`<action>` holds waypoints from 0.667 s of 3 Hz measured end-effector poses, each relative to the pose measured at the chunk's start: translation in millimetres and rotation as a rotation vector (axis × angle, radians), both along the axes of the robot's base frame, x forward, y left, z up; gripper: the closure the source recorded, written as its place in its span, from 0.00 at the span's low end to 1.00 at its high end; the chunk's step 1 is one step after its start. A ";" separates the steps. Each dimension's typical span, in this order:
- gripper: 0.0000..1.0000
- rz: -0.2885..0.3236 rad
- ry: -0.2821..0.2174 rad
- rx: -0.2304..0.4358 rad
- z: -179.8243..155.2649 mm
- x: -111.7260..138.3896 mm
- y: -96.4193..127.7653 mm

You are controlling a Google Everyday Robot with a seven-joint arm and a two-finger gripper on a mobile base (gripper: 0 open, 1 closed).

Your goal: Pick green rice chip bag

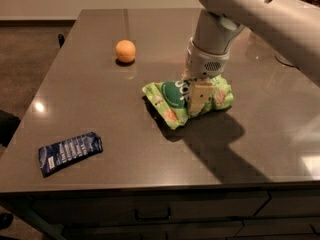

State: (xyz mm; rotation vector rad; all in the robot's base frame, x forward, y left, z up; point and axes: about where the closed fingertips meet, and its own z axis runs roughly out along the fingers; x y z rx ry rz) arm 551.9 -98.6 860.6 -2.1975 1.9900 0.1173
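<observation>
Cream end effector [195,107] over light-green rice chip bag [167,109], dark-green oval [174,90]; orange ball [125,50]; dark-blue wrapper [70,153].

Dark glossy tabletop [100,114] fills the view. Far side, left of middle, an orange [125,50] sits alone. In the middle the green bag [170,96] lies crumpled on the surface, and the pincer [196,100] is down right on it. Near left corner, a blue wrapper [69,153] lies flat, well apart from both.

Bench [100,99] glossy, smooth, dark; green rice chip bag [169,95] crinkly shiny film; gripper [197,100] on it mid-bench, matt cream plastic.
</observation>
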 end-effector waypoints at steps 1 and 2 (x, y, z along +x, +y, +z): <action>0.84 0.008 -0.021 0.020 25.2 0.0 -3.1; 1.00 0.002 -0.044 0.070 58.5 3.8 -11.2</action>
